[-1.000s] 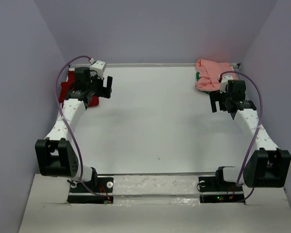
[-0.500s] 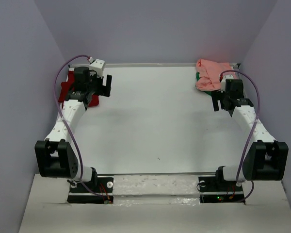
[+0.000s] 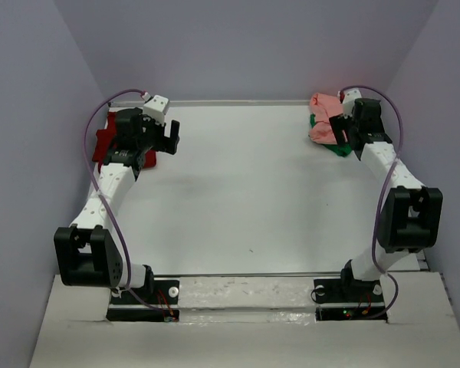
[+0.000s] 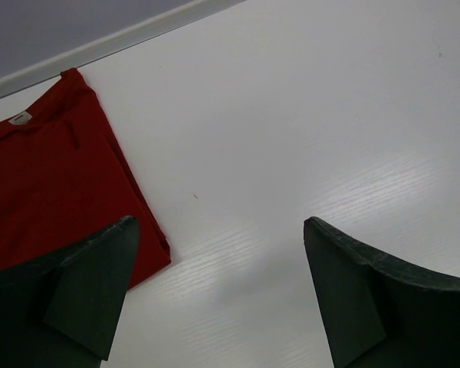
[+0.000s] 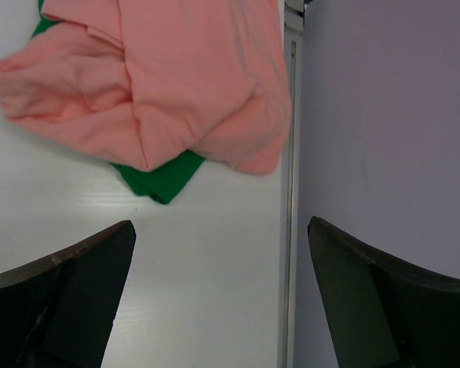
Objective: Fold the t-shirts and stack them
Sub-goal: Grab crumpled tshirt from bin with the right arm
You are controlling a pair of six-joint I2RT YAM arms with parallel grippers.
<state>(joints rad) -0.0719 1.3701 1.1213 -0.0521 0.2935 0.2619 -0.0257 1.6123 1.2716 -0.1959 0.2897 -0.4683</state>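
Red shirt (image 4: 46, 192): flat at the far-left corner of the table (image 3: 245, 199), partly under my left gripper (image 4: 220, 224), whose fingers are spread wide and hold nothing. Pink shirt (image 5: 161, 84): crumpled over green shirt (image 5: 165, 178), far right, ahead of my right gripper (image 5: 222, 224), likewise wide and empty.

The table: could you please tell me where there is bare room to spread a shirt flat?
The whole middle of the table is bare, from the dark red shirt at far left to the salmon-pink shirt heaped on the green shirt at far right. Both far corners are crowded.
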